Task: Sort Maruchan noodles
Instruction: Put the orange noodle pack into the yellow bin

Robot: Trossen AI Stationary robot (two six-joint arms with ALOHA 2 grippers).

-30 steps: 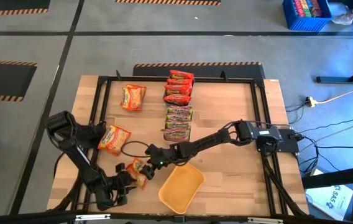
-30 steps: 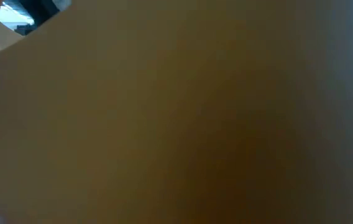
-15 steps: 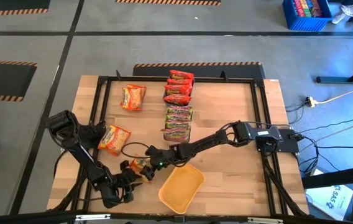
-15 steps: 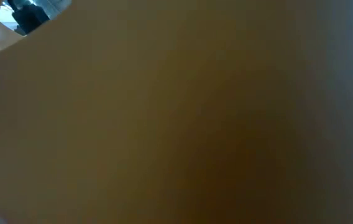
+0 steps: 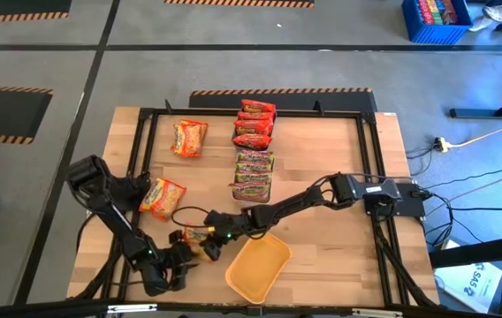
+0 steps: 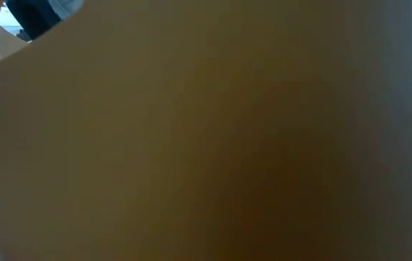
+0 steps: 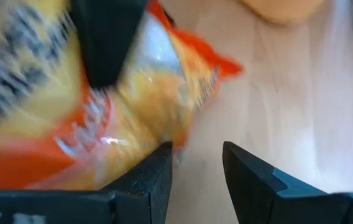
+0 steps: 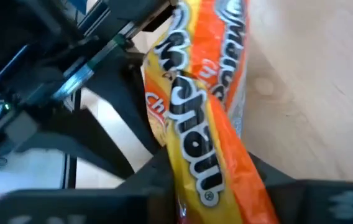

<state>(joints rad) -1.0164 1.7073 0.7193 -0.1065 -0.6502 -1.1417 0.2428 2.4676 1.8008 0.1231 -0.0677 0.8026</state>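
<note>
Right gripper (image 5: 205, 237) low over front-left of table (image 5: 339, 256), pinching orange-yellow packet (image 5: 196, 235) between fingers; same packet (image 8: 207, 118) filling right wrist view. Left gripper (image 5: 183, 257) just beside, nearer front edge, fingers (image 7: 148, 180) slightly spread, gripping nothing, packet edge (image 7: 133, 106) just ahead. Orange-yellow tray (image 5: 258, 263) right of both grippers. Two more orange-yellow packets (image 5: 163, 196) on left side. Red packets (image 5: 254, 124) and green-and-red packets (image 5: 254, 174) lined along middle.

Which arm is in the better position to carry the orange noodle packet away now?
Right. The right gripper is shut on the orange packet; the left gripper is open beside it, gripping nothing.
</note>
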